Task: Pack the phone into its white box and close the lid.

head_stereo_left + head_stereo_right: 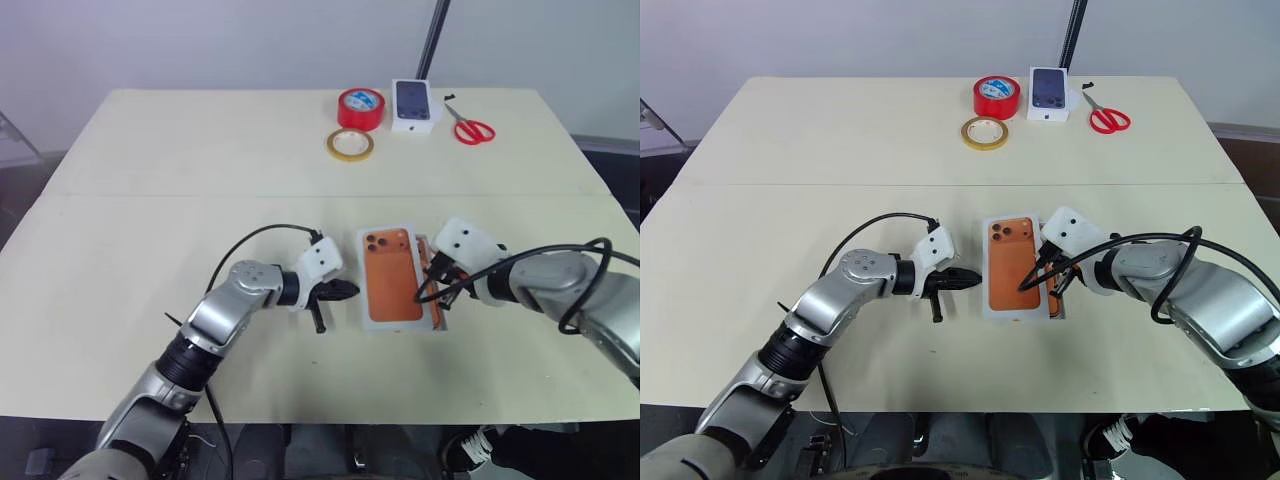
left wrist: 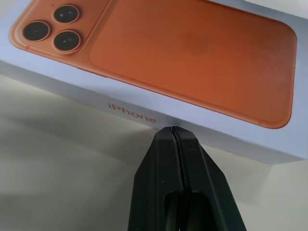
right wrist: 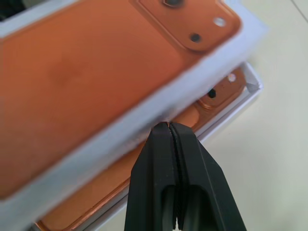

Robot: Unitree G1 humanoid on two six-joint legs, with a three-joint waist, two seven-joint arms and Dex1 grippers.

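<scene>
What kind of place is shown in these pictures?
Probably a packing workbench: a plain cream table against a bare wall, with red tape, scissors and a small boxed phone on it.

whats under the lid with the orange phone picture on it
Under the lid, the white box holds the phone, with its camera corner and one long edge showing. The lid, sitting askew, covers the rest of the phone.

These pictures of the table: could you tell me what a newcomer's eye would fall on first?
First, the orange phone picture on the lid, lying askew over the white box near the front of the table, with the phone peeking out beneath. The shut left gripper and right gripper flank the lid. At the far edge sit red tape and red-handled scissors.
</scene>
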